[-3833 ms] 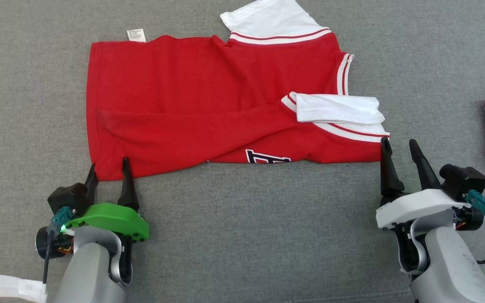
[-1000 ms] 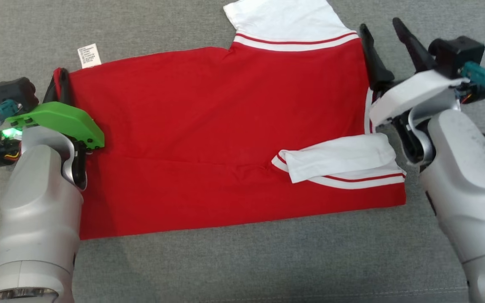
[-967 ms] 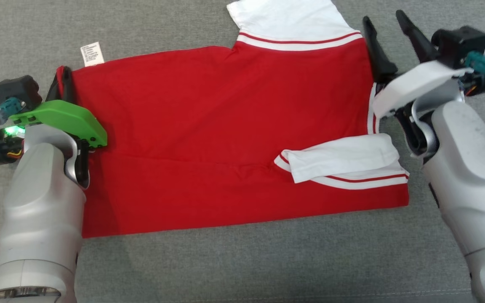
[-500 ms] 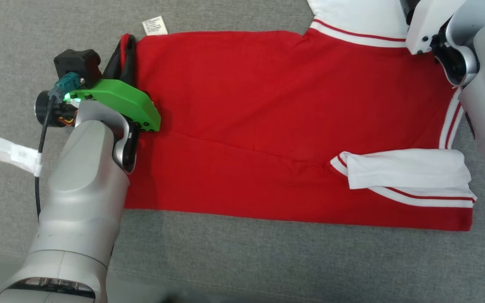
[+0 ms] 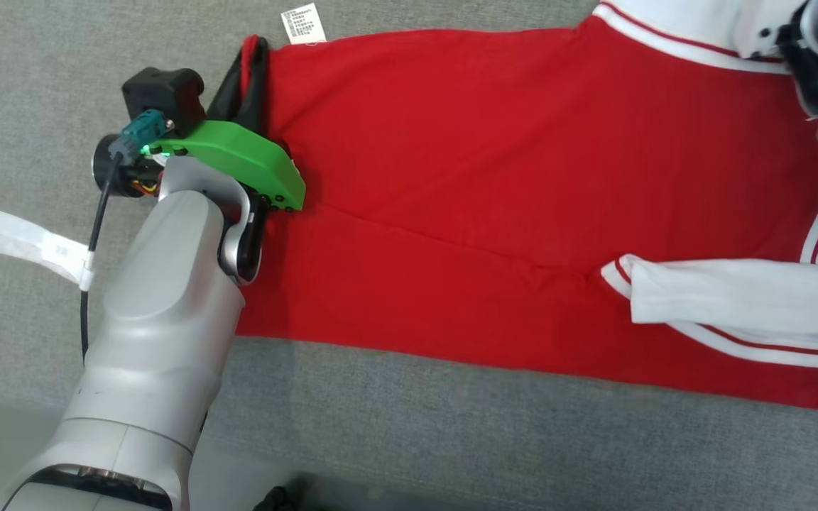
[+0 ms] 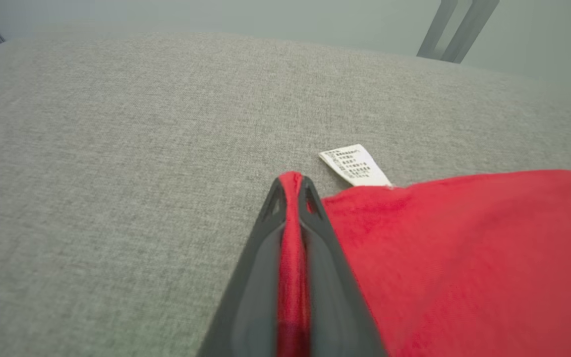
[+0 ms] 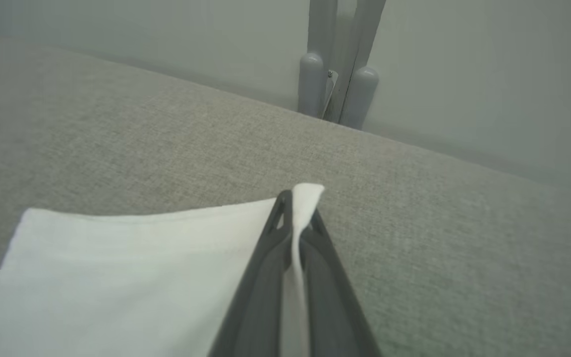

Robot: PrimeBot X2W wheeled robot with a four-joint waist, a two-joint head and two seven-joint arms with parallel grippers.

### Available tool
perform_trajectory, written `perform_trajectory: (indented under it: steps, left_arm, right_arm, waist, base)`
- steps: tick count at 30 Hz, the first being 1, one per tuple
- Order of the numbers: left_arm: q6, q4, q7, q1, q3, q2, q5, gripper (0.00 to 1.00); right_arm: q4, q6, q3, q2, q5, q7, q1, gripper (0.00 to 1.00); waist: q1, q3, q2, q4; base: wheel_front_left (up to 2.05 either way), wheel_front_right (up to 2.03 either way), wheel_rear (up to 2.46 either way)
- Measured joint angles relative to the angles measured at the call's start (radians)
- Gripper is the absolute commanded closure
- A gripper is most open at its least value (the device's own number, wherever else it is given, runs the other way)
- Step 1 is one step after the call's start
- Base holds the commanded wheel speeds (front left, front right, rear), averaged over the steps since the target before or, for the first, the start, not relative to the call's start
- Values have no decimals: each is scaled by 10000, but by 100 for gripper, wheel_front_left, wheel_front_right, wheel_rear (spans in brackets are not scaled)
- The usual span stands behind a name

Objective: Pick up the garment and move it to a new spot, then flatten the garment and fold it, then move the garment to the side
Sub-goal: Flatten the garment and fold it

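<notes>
Left wrist view: left tool clamps corner of garment.

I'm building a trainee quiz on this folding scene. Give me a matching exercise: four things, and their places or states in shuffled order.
1 left gripper
2 right gripper
3 care label
4 folded white sleeve

A lying on the garment's red body
B shut on white fabric
C on the grey surface
D shut on red fabric

Pairs: 1-D, 2-B, 3-C, 4-A
</notes>
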Motion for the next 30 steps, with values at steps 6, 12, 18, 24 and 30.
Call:
perform_trajectory:
  steps: [6,12,18,24,30]
  left_arm:
    - [90,-516,0,-20,759,130,671,100]
    - [-79,-917,0,141,1517,441,1231,100]
    - [-280,-886,0,955,2151,888,1599,100]
    - [-431,-1233,0,2191,2784,1204,1985,100]
    - [-537,-1239,0,3567,3033,1200,2299,100]
  right_arm:
    - [311,0,-943,81,-523,-2161,-330,100]
    - [-61,0,-1066,627,-437,-2759,-190,100]
    - [-2263,-2,-1060,805,512,-2846,1514,100]
    - [-4715,0,-957,692,1438,-2851,4485,100]
    - [-5795,0,-955,782,2288,-2853,7055,100]
  waist:
    - [0,-125,0,-372]
    - [0,-325,0,-912]
    - [0,-727,0,-1547]
    - [0,-1391,0,-2073]
    - [-1,-2125,0,-2432]
  base:
    - [0,0,0]
    - [0,0,0]
    - [0,0,0]
    - [0,0,0]
    - [0,0,0]
